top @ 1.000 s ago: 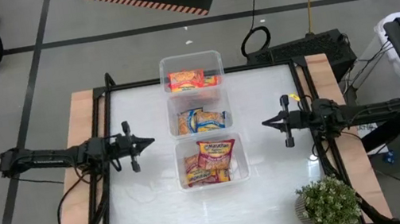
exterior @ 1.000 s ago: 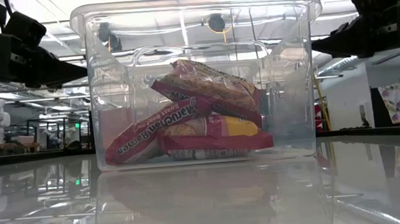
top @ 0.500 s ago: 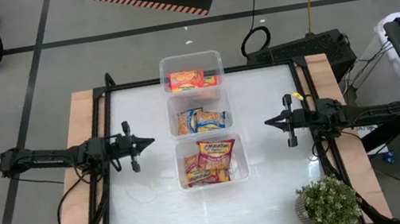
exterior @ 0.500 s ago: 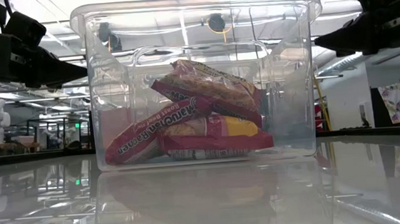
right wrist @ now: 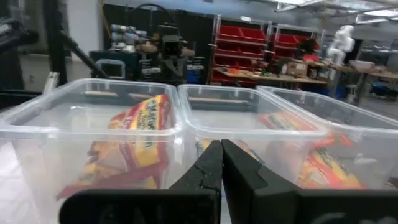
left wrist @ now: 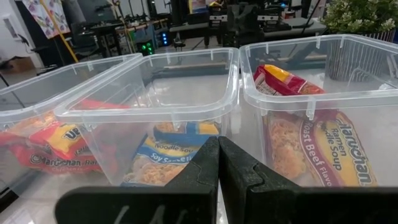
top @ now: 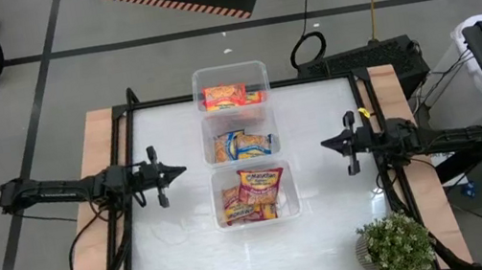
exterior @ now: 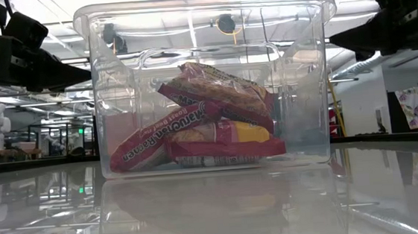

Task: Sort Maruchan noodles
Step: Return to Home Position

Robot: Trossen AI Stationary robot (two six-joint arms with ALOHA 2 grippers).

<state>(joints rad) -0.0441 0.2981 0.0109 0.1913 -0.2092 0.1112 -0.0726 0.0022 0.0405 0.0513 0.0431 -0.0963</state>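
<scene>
Noodle packs (top: 252, 191) are lying sorted in the bins (top: 215, 202), so the left pincer (top: 180, 171) and right pincer (top: 325, 146) are hanging closed and empty, probably only needing to park.

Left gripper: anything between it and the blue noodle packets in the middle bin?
The middle bin: its side wall. The left gripper, jaws shut, sits outside it; the blue noodle packets lie inside, open from above.
</scene>
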